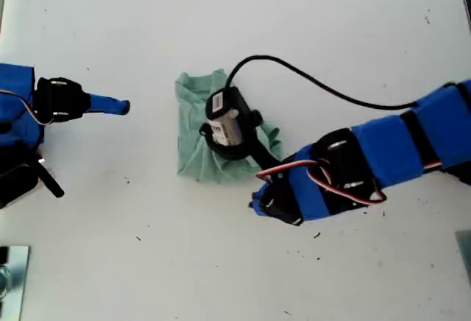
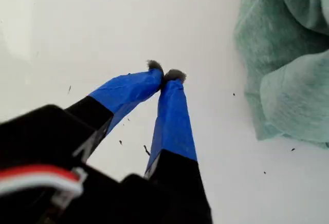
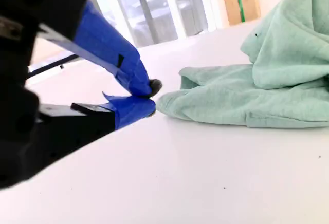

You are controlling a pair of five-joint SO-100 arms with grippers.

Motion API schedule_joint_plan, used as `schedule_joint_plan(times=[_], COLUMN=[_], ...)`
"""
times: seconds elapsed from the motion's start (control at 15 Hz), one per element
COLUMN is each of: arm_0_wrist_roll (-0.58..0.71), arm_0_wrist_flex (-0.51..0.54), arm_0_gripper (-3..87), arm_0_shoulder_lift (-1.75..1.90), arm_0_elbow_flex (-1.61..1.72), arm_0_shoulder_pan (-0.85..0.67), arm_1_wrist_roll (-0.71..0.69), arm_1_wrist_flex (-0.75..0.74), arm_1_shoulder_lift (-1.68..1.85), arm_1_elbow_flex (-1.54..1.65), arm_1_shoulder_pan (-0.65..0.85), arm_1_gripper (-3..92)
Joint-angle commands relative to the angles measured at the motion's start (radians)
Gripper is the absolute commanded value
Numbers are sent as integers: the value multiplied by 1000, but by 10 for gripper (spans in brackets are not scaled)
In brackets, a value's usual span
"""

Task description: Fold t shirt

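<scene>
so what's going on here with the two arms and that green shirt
Two robot arms are meant to fold the t shirt, which lies in a crumpled heap on the white table. Neither holds it now: my first hand is shut on nothing, a little way off the cloth, and my second hand is shut and low to the table right beside the shirt's edge.

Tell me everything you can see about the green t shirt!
The t shirt is pale sage-green, soft-looking heathered cloth. It lies bunched and folded into a small rumpled bundle near the middle of the white table. A black wrist camera hangs over it in the exterior view, hiding part of it. My first gripper and my second gripper sit beside it, shut, holding none of it.
</scene>
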Motion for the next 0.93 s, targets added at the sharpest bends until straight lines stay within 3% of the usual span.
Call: schedule_joint_plan(times=[0.0,0.2,0.33,0.47,0.6,0.87], arm_0_wrist_roll=[0,0,0,-2,-12,-31], arm_0_wrist_flex=[-8,-8,-8,-8,-5,-5], arm_0_gripper=[-1,-1,-1,-1,-1,47], arm_0_shoulder_lift=[8,8,8,8,8,8], arm_0_elbow_flex=[12,12,12,12,14,9], arm_0_shoulder_pan=[5,8,8,9,2,0], arm_1_wrist_roll=[-54,-298,-462,-417,-379,-319], arm_1_wrist_flex=[-28,-15,-8,-114,-149,-118], arm_1_shoulder_lift=[5,-124,-373,-230,-11,336], arm_1_elbow_flex=[-54,-149,-532,-492,-232,357], arm_1_shoulder_pan=[86,488,853,1046,1074,950], arm_1_gripper=[25,25,25,25,25,25])
